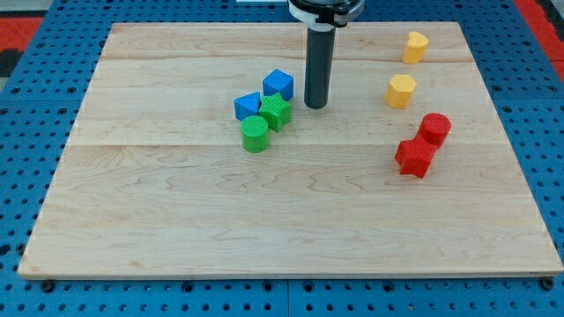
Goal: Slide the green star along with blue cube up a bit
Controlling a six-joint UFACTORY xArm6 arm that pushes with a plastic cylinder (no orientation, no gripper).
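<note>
Beside the blue cube [278, 84] and green star [275, 113], my tip [316, 106] rests, fingerless.

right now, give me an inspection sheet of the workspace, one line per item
surface: wooden board on a blue pegboard.
job's things: green star touches a blue triangular block on the view's left; a blue cube sits just above them.
clutter: green cylinder against the star's lower left; two yellow blocks at the view's upper right; red cylinder and red block touching, at the view's right.
grippers: none; my tip stands just right of the green star, apart from it.
cables: nothing seen.
surroundings: red patches at the view's top corners.
</note>
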